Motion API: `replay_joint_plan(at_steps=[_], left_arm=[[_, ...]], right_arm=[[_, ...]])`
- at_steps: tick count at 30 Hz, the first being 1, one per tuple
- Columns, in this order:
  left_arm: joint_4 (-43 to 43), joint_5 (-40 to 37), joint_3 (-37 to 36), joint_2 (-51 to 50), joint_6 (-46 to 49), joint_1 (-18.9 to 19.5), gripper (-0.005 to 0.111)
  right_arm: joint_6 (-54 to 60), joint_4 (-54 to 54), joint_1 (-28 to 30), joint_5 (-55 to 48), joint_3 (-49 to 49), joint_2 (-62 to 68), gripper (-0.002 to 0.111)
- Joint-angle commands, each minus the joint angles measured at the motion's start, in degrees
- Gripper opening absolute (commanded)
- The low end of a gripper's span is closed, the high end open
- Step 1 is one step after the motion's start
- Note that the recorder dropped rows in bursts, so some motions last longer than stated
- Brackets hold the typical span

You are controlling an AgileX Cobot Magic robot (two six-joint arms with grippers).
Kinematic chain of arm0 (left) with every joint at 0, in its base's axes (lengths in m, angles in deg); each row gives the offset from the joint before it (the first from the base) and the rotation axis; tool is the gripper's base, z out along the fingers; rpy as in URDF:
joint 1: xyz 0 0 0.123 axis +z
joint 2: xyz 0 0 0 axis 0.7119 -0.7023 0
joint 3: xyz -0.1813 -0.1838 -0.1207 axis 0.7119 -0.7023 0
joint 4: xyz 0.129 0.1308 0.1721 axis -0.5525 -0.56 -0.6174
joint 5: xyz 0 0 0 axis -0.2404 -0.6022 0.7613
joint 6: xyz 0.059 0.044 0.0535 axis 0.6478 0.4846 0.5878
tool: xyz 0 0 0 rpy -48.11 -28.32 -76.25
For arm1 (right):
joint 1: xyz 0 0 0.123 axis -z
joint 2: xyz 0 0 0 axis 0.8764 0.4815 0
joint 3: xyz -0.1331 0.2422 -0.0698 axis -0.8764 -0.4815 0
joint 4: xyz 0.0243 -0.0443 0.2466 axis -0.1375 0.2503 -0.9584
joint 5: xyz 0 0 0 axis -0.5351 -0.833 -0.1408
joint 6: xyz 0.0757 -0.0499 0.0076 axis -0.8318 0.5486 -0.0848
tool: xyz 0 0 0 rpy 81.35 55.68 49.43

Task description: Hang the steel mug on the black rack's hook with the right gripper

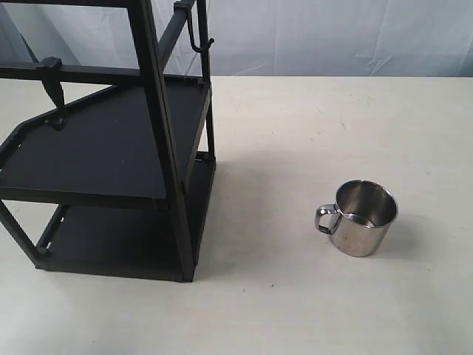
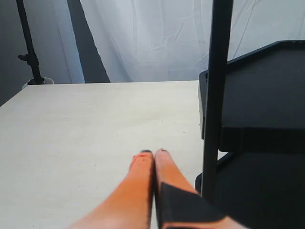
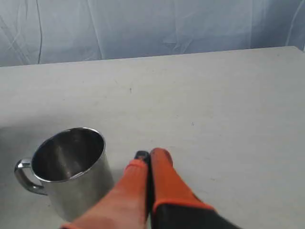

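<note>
The steel mug (image 1: 362, 217) stands upright on the pale table (image 1: 295, 133), its looped handle pointing toward the black rack (image 1: 111, 148). The broad black hook (image 1: 52, 83) hangs from the rack's horizontal bar at the left, above the upper shelf. Neither gripper shows in the exterior view. In the right wrist view my right gripper (image 3: 149, 155) is shut and empty, its orange fingers beside the steel mug (image 3: 71, 167) and apart from it. My left gripper (image 2: 154, 152) is shut and empty, close to a black rack post (image 2: 214, 95).
A thin J-shaped wire hook (image 1: 198, 41) hangs on the rack's upper rear bar. White cloth (image 1: 332, 33) backs the table. A dark stand (image 2: 28, 43) rises behind the table in the left wrist view.
</note>
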Motion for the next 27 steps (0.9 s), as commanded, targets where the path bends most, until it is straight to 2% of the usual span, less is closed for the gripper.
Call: replay_joint_plan(at_steps=[1, 5, 8, 10, 15, 17, 22, 27], left_arm=[[-0.2, 0.2, 0.1, 0.3, -0.1, -0.1, 0.002], [-0.2, 0.2, 0.1, 0.3, -0.1, -0.1, 0.002], [-0.2, 0.2, 0.1, 0.3, -0.1, -0.1, 0.002], [-0.2, 0.2, 0.1, 0.3, -0.1, -0.1, 0.002], [-0.2, 0.2, 0.1, 0.3, -0.1, -0.1, 0.002], [-0.2, 0.2, 0.1, 0.3, -0.1, -0.1, 0.002], [-0.2, 0.2, 0.1, 0.3, -0.1, -0.1, 0.002], [-0.2, 0.2, 0.1, 0.3, -0.1, -0.1, 0.002]], right_arm=[[0.0, -1.1, -0.1, 9.5, -0.3, -0.4, 0.0], [-4.8, -14.3, -0.1, 23.2, -0.3, -0.4, 0.0], [-19.8, -29.7, -0.1, 29.7, -0.3, -0.4, 0.0], [-27.3, -33.8, -0.1, 28.3, -0.3, -0.4, 0.0], [-27.9, -32.6, -0.1, 26.4, 0.3, 0.7, -0.001], [-23.9, -31.2, -0.1, 23.1, 3.3, 3.4, -0.001], [-12.4, -22.7, -0.1, 8.2, 17.2, 21.0, -0.001], [-10.5, -4.1, -0.1, -11.2, 37.3, 44.8, -0.001]])
